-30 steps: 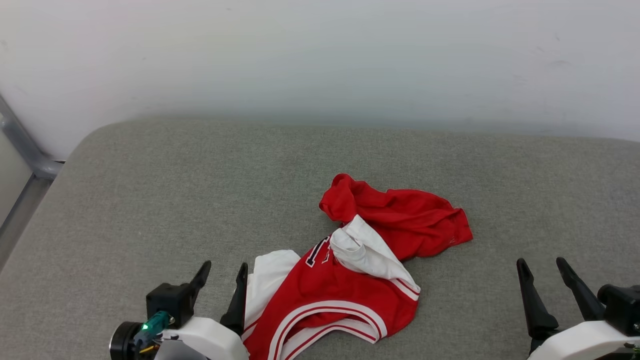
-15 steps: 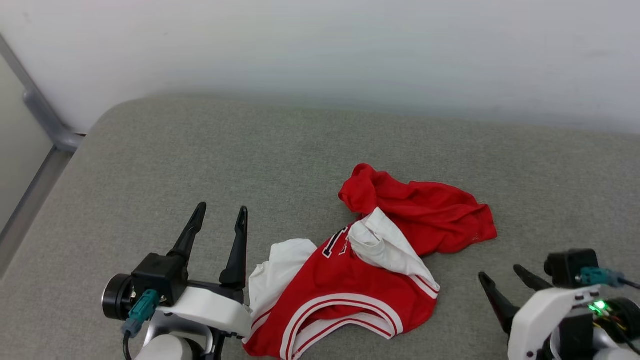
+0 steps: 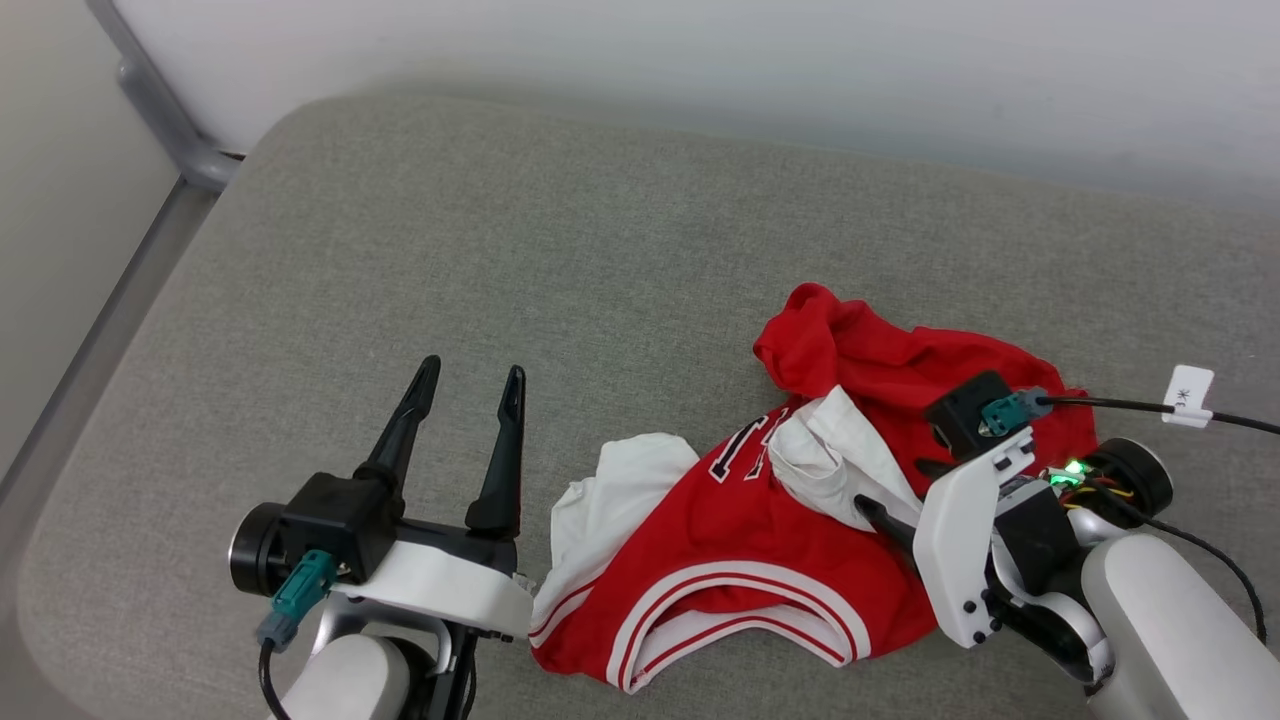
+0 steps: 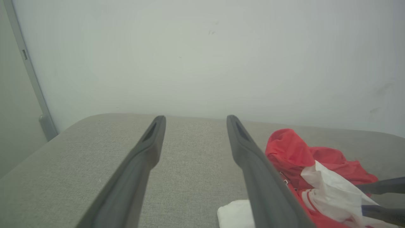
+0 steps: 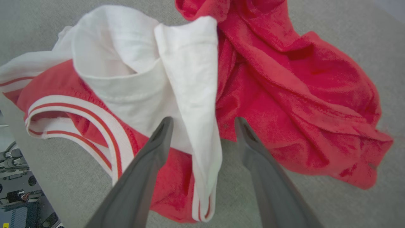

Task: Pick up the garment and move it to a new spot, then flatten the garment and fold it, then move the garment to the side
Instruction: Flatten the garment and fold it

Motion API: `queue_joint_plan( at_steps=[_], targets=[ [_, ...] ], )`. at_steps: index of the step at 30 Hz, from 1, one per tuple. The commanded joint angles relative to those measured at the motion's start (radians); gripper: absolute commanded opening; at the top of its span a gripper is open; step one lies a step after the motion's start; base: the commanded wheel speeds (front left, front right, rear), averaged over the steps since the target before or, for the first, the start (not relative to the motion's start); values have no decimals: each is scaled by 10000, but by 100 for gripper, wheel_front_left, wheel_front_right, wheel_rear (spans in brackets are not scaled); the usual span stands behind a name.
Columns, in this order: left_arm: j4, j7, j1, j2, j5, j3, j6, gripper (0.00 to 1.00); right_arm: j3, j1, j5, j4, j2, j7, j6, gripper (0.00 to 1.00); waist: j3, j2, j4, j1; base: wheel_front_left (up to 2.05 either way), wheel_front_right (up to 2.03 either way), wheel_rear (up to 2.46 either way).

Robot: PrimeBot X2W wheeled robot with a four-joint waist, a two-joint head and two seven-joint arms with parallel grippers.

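The garment (image 3: 720, 530) lies crumpled on a grey cushion (image 3: 480, 250), right of centre in the head view and close to the cushion's near edge. Its red body is bunched up at the far right, a white sleeve (image 3: 820, 460) is folded across the middle, and a second white sleeve spreads flat on the left side. The red-and-white striped trim curves along the near edge, and part of the black, white-outlined lettering shows beside the folded sleeve. The right gripper (image 3: 893, 483) hangs over the garment with its 2 fingers spread wide and nothing between them pinched. In the right wrist view the right gripper (image 5: 203, 119) straddles the hanging fold of the white sleeve, with red cloth (image 5: 284, 95) to one side (whether the tips touch the fabric cannot be told). The left gripper (image 3: 472, 368) is also wide open and empty. It sits above bare cushion just beside the flat sleeve, its fingers pointing toward the pale wall (image 3: 700, 60). In the left wrist view the left gripper (image 4: 195, 117) frames plain cushion, with the garment (image 4: 316, 158) off to the right.
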Motion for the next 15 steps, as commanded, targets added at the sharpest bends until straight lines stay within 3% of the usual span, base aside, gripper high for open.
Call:
queue_joint_plan(
  at_steps=[1, 4, 5, 6, 7, 15],
  targets=[
    [22, -66, -94, -51, 98, 110, -78, 100, 219, -238, 121, 272, -114, 98, -7, 100, 230, 0, 208, -1, 0, 0, 0],
    [155, -48, -26, -192, 161, 224, -171, 100, 444, -593, 272, 671, -241, 86, -7, 100, 310, 0, 270, -1, 0, 0, 0],
    [206, -48, 11, -223, 173, 254, -204, 100, 466, -643, 353, 773, -227, 42, -7, 79, 323, 0, 279, -1, 0, 0, 0],
    [226, -48, 8, -242, 210, 308, -252, 100, 464, -699, 363, 803, -223, -75, -5, 28, 330, 0, 272, -1, 0, 0, 0],
    [290, -48, 44, -257, 216, 364, -264, 100, 441, -744, 423, 846, -232, -117, -7, 0, 327, 0, 253, -1, 0, 0, 0],
    [493, -49, 309, -345, 378, 665, -371, 100, -395, -581, 589, 445, -336, -599, -7, 0, -90, 0, -147, -1, 0, 0, 0]
  ],
)
